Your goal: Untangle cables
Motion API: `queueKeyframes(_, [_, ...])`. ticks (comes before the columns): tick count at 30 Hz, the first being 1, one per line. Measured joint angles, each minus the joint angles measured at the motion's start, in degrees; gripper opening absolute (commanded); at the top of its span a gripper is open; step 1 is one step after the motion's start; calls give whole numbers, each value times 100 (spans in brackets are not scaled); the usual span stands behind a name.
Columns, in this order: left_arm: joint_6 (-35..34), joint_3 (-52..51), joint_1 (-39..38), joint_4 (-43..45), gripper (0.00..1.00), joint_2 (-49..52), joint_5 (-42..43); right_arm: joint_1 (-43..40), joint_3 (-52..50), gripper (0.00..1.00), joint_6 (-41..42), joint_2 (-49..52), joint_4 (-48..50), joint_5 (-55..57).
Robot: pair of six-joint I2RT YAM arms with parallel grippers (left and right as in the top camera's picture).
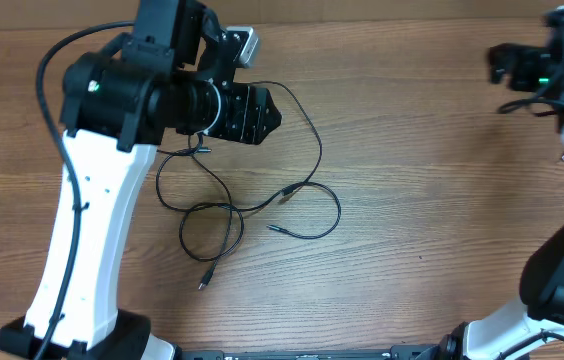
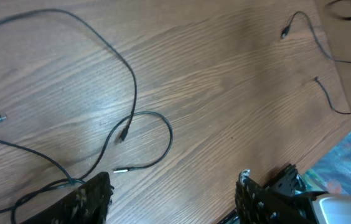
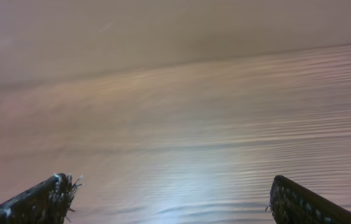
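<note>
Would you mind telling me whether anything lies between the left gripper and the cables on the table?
Nothing visible does. The left gripper hangs partly open well above the cables, with only empty air between them. In the wrist view, one strand runs right beside one of its fingers.

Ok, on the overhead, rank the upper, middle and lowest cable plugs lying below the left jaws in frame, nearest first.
Measured from the left gripper:
1. Upper plug, almost straight below the jaws in frame.
2. Middle plug, a little lower, at the end of the right-hand curl.
3. Lowest plug, well down and to the left in frame.
</note>
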Motion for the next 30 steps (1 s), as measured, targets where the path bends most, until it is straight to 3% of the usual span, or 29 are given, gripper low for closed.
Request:
queueKeyframes(19, [177,2,0,-721,63,-2177,-605,3274,0,100,-39,0,-2347,295])
queueKeyframes(30, [184,4,0,-1252,65,-3010,-796,5241,0,100,820,0,-2968,319])
